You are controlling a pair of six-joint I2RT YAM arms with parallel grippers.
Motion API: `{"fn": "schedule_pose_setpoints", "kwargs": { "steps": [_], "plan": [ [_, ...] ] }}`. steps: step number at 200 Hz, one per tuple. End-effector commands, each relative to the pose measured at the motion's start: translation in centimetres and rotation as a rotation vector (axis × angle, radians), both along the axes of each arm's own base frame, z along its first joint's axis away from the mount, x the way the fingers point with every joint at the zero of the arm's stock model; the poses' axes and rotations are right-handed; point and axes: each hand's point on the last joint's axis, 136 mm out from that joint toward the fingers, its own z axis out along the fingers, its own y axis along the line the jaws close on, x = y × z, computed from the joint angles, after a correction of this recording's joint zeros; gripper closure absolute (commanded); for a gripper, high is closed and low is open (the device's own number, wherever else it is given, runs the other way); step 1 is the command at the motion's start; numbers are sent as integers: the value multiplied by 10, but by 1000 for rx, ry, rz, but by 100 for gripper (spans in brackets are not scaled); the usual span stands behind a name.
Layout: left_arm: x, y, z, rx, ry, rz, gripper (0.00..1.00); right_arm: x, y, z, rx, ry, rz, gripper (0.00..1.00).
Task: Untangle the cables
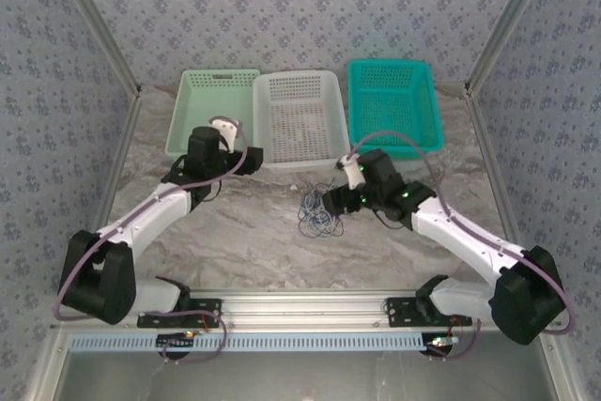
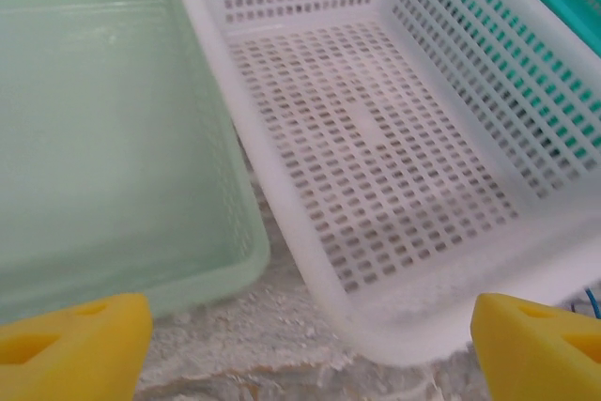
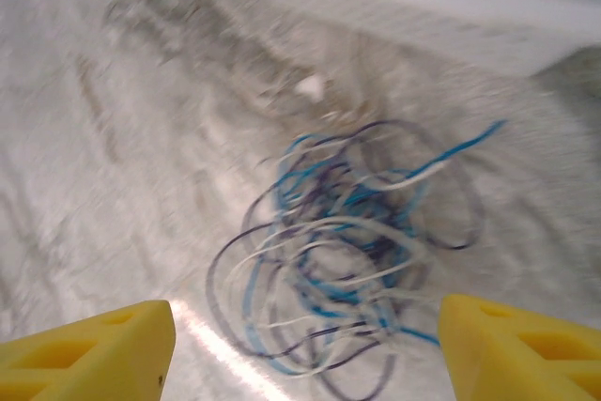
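Note:
A tangle of thin blue, dark purple and whitish cables [image 1: 317, 211] lies on the marble table just in front of the white basket. The right wrist view shows the cables [image 3: 347, 251] as looping wires, a bit blurred, lying between and just beyond my right gripper's [image 3: 305, 349] yellow fingertips [image 3: 94, 349], which stand wide open with nothing held. My right gripper [image 1: 335, 200] hovers at the tangle's right edge. My left gripper [image 1: 222, 131] is up by the green and white baskets, open and empty, its yellow fingertips [image 2: 75, 345] far apart.
Three perforated baskets stand in a row at the back: pale green [image 1: 214, 110], white [image 1: 299, 119] and teal [image 1: 392, 105]. The left wrist view looks into the white basket [image 2: 376, 147] and the green basket [image 2: 103, 157]. Patterned walls enclose the table.

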Motion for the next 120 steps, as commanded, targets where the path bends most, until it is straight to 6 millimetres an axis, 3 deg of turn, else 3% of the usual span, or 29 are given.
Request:
{"fn": "schedule_pose_setpoints", "kwargs": {
  "steps": [1, 33, 75, 96, 120],
  "plan": [
    [-10, 1, 3, -7, -14, -8, 11, -13, 4, -16, -30, 52, -27, 26],
    [-20, 0, -6, 1, 6, -27, 11, -21, 24, -31, -31, 115, 13, 29],
    [-25, 0, -7, -16, -3, -24, 11, -5, 32, -57, -105, 134, -17, 37],
    [-27, 2, -7, -15, -3, -22, 10, 2, 34, -58, -107, 114, -40, 46],
    [-30, 2, -9, -11, 5, -25, 10, 1, 36, -54, -104, 84, -43, 67]
  ]
}}
